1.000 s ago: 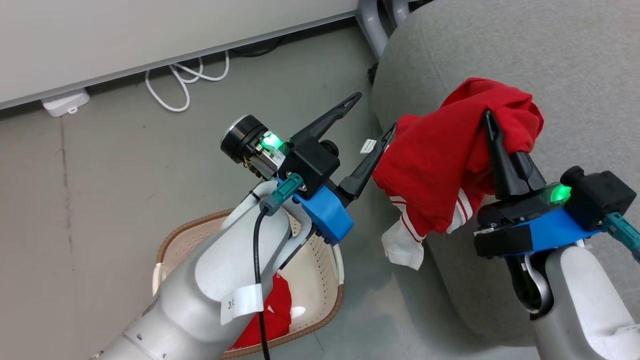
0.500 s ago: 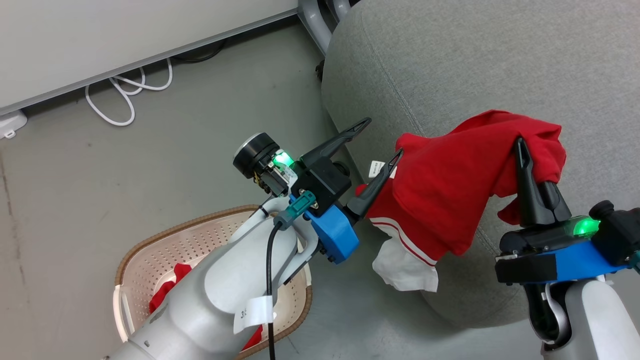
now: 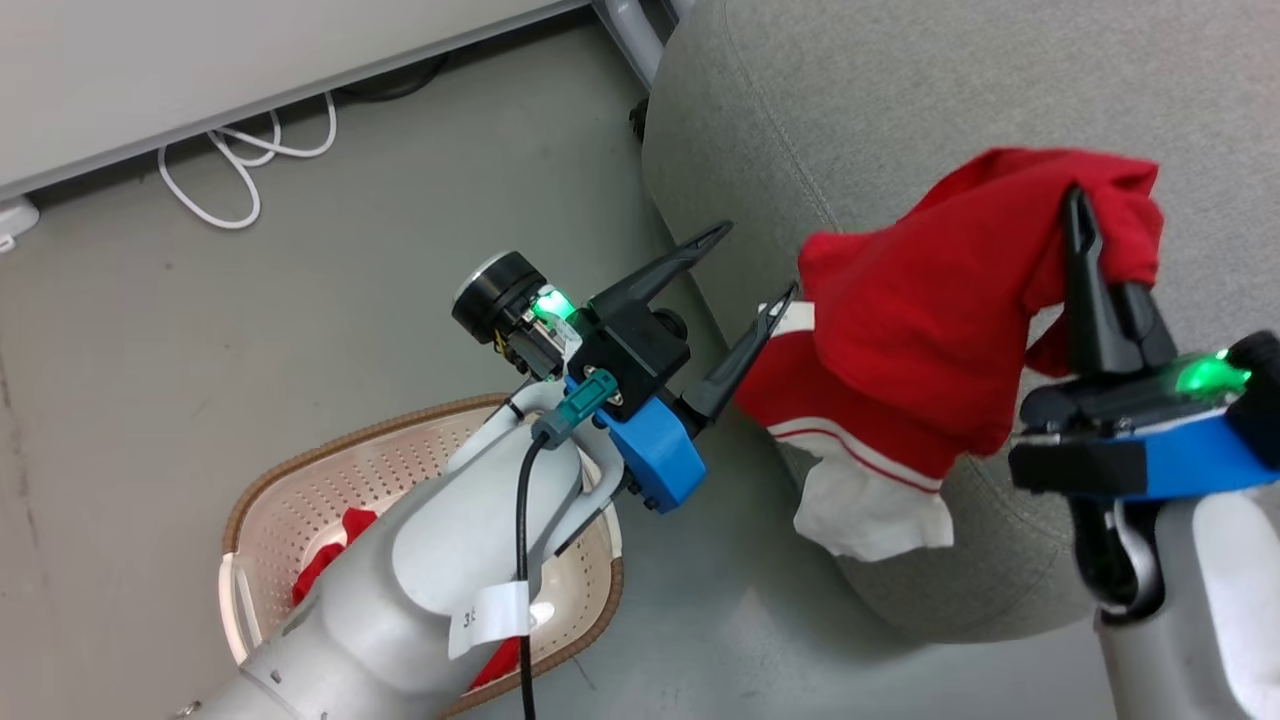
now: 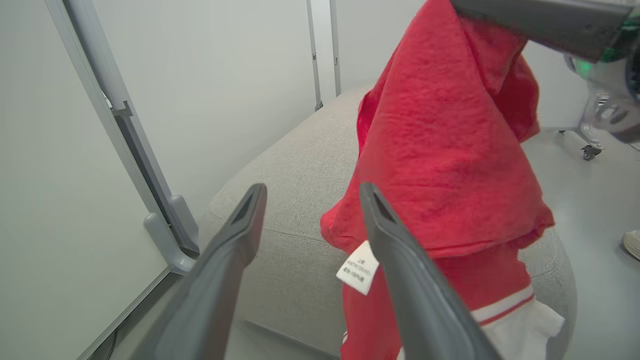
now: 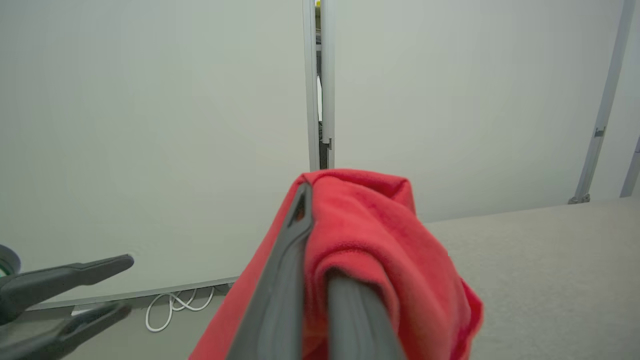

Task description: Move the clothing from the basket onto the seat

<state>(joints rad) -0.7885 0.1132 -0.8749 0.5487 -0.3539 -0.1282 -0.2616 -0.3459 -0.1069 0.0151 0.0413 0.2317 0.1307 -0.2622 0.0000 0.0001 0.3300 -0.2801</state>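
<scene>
Holding the clothing aloft over the front edge of the grey seat, my right gripper is clamped on its upper fold; my left gripper, fingers apart, hangs just beside its hem. Another red garment lies in the basket on the floor.

left gripper: fingers stood apart, empty
clothing: red, hung from right gripper
seat: grey, behind clothing

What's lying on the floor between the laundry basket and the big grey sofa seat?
Nothing. The head view shows bare grey floor between the basket and the seat.
</scene>
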